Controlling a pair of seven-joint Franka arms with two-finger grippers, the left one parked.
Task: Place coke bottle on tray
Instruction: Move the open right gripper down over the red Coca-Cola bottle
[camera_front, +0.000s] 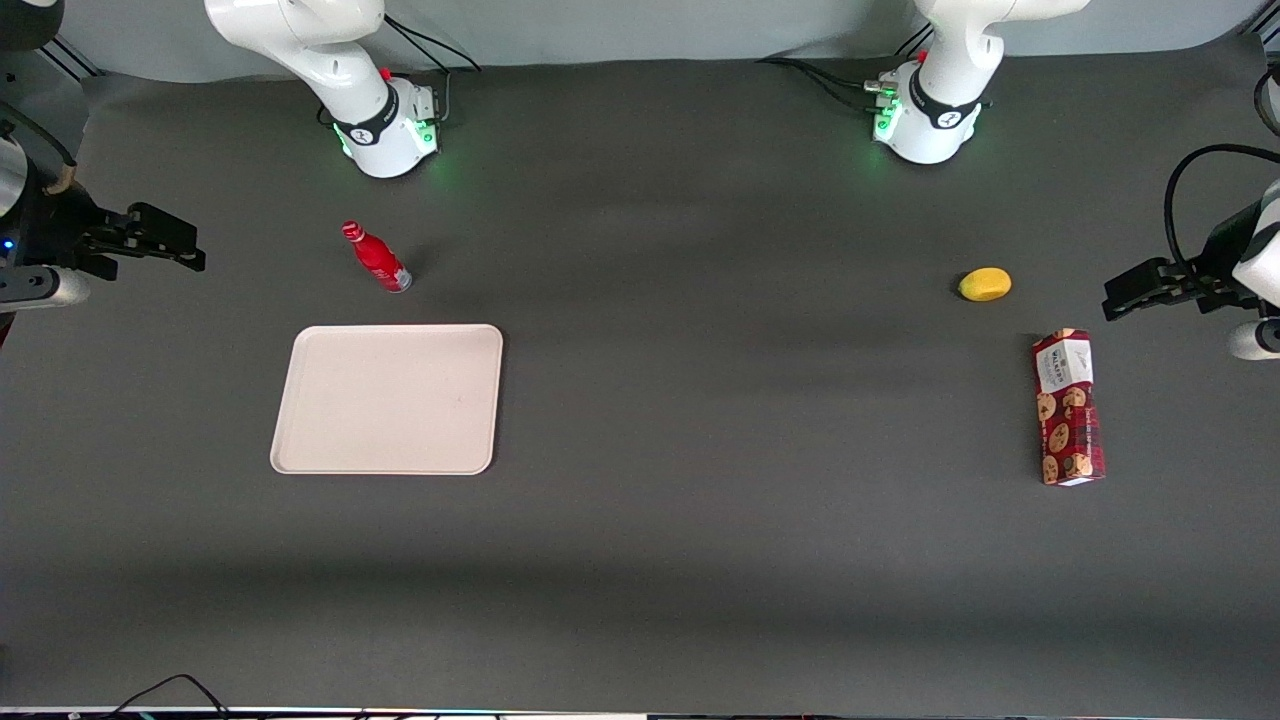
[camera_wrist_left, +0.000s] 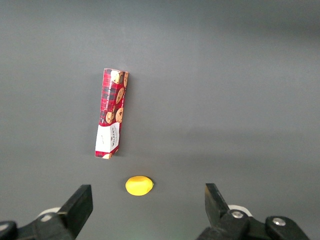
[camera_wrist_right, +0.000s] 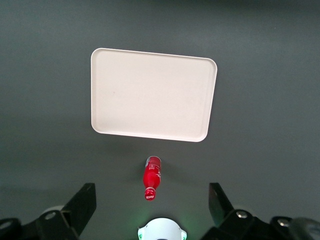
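The coke bottle (camera_front: 377, 259), small, slim and red with a red cap, stands on the dark table, a little farther from the front camera than the tray (camera_front: 388, 398). The tray is flat, cream-white and bare. My gripper (camera_front: 160, 238) hovers high at the working arm's end of the table, well off to the side of the bottle, open with nothing between its fingers. The right wrist view looks down on the coke bottle (camera_wrist_right: 151, 177) and the tray (camera_wrist_right: 153, 94), with the gripper (camera_wrist_right: 152, 207) and its wide-spread fingers framing the scene.
A yellow lemon-like fruit (camera_front: 985, 284) and a red patterned cookie box (camera_front: 1068, 407) lie toward the parked arm's end of the table. The working arm's white base (camera_front: 385, 125) stands close to the bottle, farther from the front camera. Dark mat covers the table.
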